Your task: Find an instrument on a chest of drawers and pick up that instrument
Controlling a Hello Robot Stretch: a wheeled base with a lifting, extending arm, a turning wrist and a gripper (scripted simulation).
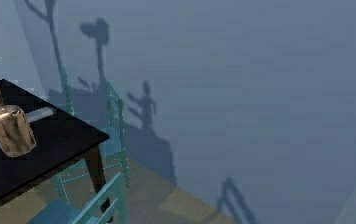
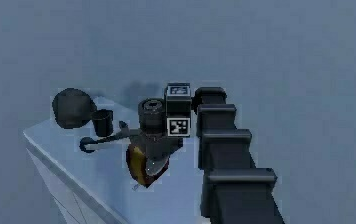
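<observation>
A pale chest of drawers (image 2: 58, 158) stands against the blue-grey wall in the arm side view. The dark arm (image 2: 236, 170) reaches over its top, with two white marker squares (image 2: 176, 127) at its far end. Left of them is my gripper (image 2: 98, 142), its thin fingers stretched across the chest's top. A rounded brown and orange object with a dark top (image 2: 143, 166) sits right under the gripper's body, over the chest. I cannot tell whether the gripper holds anything.
A dark round object (image 2: 74, 107) and a small dark cup-like thing (image 2: 104, 122) stand on the chest near the fingers. In the forward view, a black table (image 1: 56, 140) with a wooden block (image 1: 12, 131) on it and teal chairs (image 1: 114, 120) stands at the left; wooden floor (image 1: 166, 205) lies below a bare wall.
</observation>
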